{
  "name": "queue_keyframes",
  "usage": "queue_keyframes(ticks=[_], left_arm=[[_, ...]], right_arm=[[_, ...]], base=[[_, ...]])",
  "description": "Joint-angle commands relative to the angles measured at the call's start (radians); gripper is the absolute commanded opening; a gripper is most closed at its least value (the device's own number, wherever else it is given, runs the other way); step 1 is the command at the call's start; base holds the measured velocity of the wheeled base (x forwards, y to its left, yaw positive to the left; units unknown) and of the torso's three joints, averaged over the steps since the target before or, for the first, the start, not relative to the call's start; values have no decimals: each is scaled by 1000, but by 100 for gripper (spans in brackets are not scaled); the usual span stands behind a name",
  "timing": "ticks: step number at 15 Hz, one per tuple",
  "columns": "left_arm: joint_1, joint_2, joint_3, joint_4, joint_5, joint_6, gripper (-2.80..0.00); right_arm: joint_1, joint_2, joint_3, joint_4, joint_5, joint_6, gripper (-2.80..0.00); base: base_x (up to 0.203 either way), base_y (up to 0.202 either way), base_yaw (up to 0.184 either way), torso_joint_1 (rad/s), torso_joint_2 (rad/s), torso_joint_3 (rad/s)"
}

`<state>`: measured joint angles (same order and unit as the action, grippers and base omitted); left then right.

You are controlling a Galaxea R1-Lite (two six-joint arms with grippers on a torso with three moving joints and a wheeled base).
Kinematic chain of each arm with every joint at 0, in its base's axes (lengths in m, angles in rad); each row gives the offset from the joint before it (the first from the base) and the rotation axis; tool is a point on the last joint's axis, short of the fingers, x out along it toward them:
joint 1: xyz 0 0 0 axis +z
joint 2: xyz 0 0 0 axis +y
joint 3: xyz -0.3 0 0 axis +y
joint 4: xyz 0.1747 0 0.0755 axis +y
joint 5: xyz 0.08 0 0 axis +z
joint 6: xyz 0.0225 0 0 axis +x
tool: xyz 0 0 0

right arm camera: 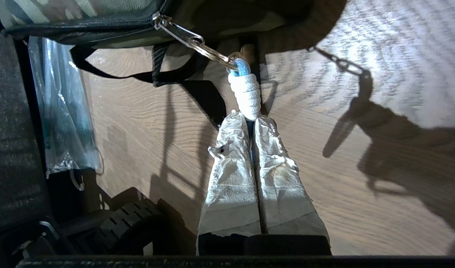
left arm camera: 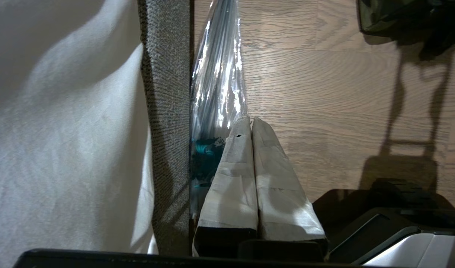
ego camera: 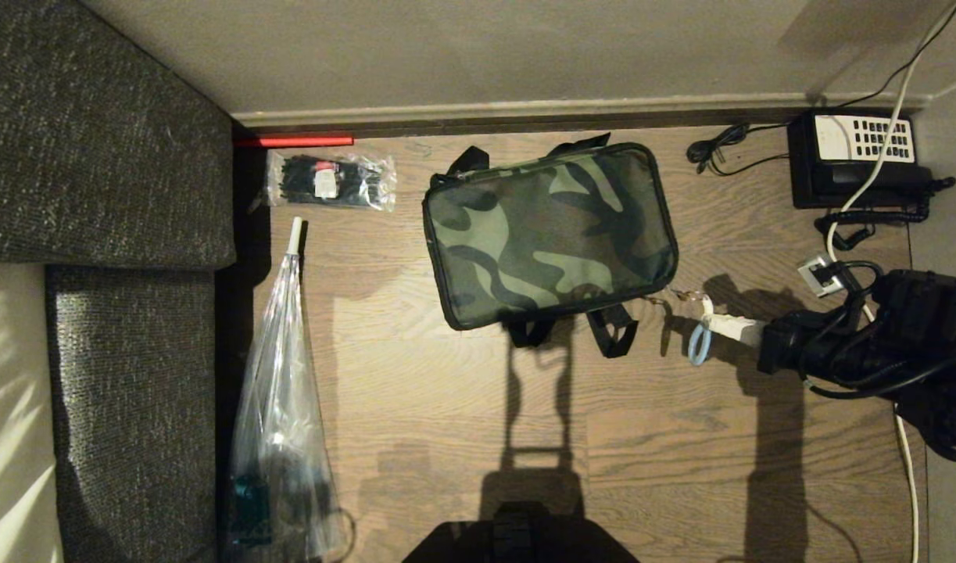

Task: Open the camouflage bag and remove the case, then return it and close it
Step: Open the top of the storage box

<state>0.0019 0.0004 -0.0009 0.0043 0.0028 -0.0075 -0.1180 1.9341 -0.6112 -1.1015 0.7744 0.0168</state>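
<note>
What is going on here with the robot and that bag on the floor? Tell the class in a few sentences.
The right gripper is shut on the white and blue pull tab tied to the zipper of the camouflage bag, at the bag's near right corner. The bag lies flat on the wooden floor, its lid down, so opening has barely begun. The left gripper is shut and idle beside the grey sofa.

Closed bag, hidden contents, cut-off edges

The camouflage bag (ego camera: 548,234) lies shut, so nothing inside it shows. The right arm (ego camera: 876,344) runs off the head view's right edge. The clear plastic umbrella (ego camera: 278,407) at near left is cut by the bottom edge, its dark parts too dim to tell. The packet (ego camera: 329,181) by the far wall holds black pieces too small to make out.
</note>
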Motion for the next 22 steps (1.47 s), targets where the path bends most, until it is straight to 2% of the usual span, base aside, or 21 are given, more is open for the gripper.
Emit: queue_keyframes(ticks=[1, 11, 15, 17, 18, 22], left_arm=[[0, 0, 0, 0, 0, 0, -280], [1, 0, 0, 0, 0, 0, -280], [1, 0, 0, 0, 0, 0, -280], [0, 0, 0, 0, 0, 0, -280], [1, 0, 0, 0, 0, 0, -280], [1, 0, 1, 0, 0, 0, -280]], right_arm=[[-24, 16, -20, -4, 22, -5, -280], [-32, 36, -116, 44, 19, 11, -280], [-31, 28, -160, 104, 18, 16, -280], [-32, 24, -194, 180, 13, 15, -280], [-33, 22, -212, 197, 13, 28, -280], [-33, 17, -286, 210, -20, 162, -280]], base=[[0, 0, 0, 0, 0, 0], [0, 0, 0, 0, 0, 0], [0, 0, 0, 0, 0, 0], [0, 0, 0, 0, 0, 0], [0, 0, 0, 0, 0, 0], [0, 0, 0, 0, 0, 0]])
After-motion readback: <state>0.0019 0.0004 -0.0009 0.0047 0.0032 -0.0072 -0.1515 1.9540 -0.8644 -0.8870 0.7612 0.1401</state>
